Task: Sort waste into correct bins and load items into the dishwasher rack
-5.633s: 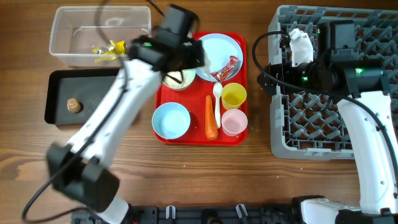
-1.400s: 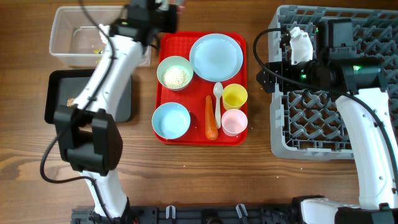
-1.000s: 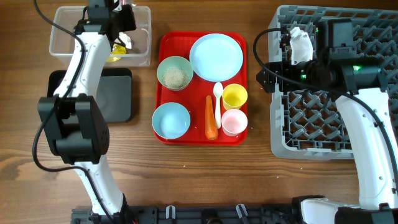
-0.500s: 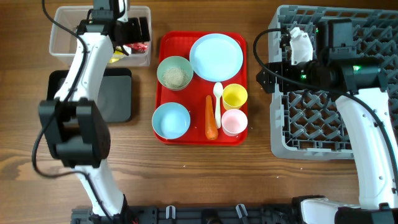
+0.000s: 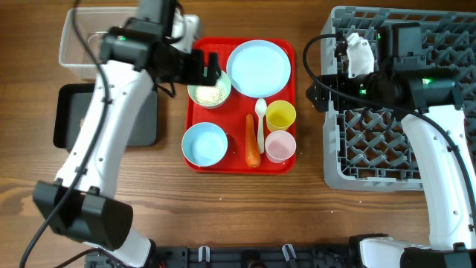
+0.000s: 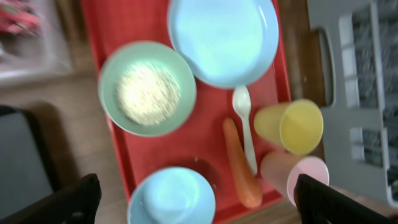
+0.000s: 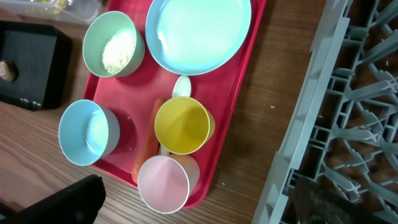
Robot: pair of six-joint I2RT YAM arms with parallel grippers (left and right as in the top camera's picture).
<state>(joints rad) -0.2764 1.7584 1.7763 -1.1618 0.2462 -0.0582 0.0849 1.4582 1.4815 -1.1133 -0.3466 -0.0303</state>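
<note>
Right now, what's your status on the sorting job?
Left gripper open by the rice bowl; right gripper open by the rack. Carrot and rice not yet binned. Nothing blocking them.

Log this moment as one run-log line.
left gripper: open, empty, above rice bowl | right gripper: open, empty, at dishwasher rack edge | on red tray: plate, carrot, spoon

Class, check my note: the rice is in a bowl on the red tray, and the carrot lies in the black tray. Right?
No. The carrot lies on the red tray too, beside the spoon; the overhead view shows it. The rice is as stated.
</note>
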